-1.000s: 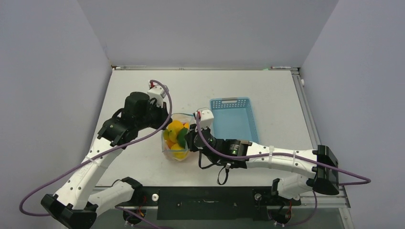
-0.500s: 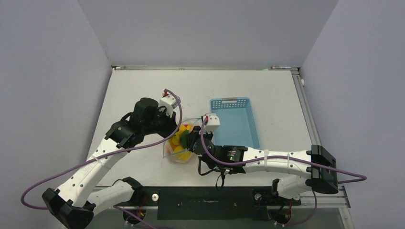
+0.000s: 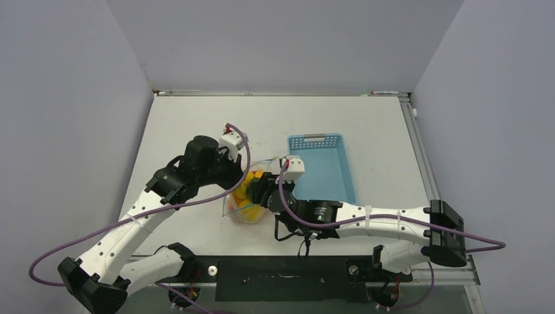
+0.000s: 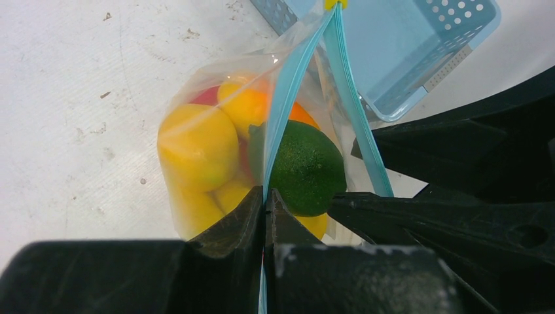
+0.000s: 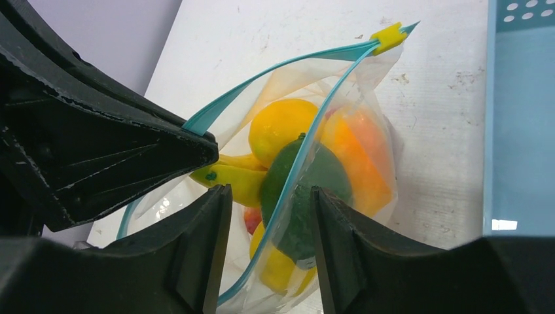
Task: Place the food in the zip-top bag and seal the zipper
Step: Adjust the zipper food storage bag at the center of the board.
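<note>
The left hand (image 4: 265, 199) is clenched tight on one side of the teal-blue zipper strip (image 4: 281, 111). It pinches the strip right at its fingertips. This holds up the mouth of the clear crinkly plastic zip-top bag (image 4: 196, 65), so the bag does not flop over and spill.

The bag sits on the white table (image 4: 78, 98), just in front of both hands. All the toy fruit I can see is inside it. There is a round green toy lime (image 4: 307, 167), a fat yellow toy lemon (image 4: 196, 147), a shiny toy orange (image 4: 245, 104) and a yellow toy banana (image 5: 229, 180). The light-blue plastic basket with holes (image 4: 465, 19) is past the bag, on the far side from the left hand.

The right hand (image 5: 269, 193) is released, with its two fingers spread. The other side of the zipper strip runs down between them, but they are not squeezing it. I think it has just let go of that side.

The two sides of the strip are apart near the hands, so the bag is not shut yet. They meet at the little yellow slider tab (image 5: 391, 34), at the end far from both hands. The sides need pressing together next.
</note>
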`<state>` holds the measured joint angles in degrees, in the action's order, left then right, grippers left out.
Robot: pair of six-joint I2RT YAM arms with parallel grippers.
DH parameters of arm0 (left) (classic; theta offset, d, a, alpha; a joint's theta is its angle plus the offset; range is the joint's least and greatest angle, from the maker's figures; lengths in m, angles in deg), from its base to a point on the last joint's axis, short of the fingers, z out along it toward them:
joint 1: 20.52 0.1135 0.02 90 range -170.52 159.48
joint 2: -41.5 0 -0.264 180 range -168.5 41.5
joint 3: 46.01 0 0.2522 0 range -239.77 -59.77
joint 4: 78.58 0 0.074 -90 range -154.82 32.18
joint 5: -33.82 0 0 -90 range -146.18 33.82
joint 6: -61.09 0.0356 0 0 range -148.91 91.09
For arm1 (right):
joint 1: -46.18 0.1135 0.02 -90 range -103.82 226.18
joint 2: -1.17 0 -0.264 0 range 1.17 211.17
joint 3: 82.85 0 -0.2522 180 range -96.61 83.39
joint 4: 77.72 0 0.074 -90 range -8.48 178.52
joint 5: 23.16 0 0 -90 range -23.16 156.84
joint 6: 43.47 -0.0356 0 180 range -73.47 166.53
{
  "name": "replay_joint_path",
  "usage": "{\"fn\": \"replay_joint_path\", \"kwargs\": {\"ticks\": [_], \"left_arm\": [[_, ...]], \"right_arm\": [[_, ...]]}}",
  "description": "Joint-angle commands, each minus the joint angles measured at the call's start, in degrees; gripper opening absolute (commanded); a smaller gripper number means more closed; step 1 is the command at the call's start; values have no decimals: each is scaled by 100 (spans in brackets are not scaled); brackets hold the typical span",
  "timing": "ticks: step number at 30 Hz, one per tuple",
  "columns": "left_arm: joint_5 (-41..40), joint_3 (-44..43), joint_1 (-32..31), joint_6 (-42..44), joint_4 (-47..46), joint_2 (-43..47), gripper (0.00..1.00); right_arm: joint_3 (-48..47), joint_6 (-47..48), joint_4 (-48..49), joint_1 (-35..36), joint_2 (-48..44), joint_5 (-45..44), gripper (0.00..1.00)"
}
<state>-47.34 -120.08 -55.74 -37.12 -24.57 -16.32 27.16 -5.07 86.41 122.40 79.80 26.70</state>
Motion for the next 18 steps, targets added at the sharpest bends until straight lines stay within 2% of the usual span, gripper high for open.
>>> {"fn": "replay_joint_path", "kwargs": {"ticks": [1, 5, 12, 18], "left_arm": [[-48, -1, -26, 65, -286, 137, 0], [-49, 18, -28, 65, -304, 178, 0], [31, 33, -28, 104, -329, 181, 0], [83, 87, -77, 178, -392, 216, 0]], "right_arm": [[-13, 210, -179, 41, -400, -194, 50], [-90, 673, -453, 28, -587, -106, 58], [-294, 2188, -781, -140, -1084, 309, 66], [-676, 3688, -1342, -822, -1557, 1547, 69]]}}
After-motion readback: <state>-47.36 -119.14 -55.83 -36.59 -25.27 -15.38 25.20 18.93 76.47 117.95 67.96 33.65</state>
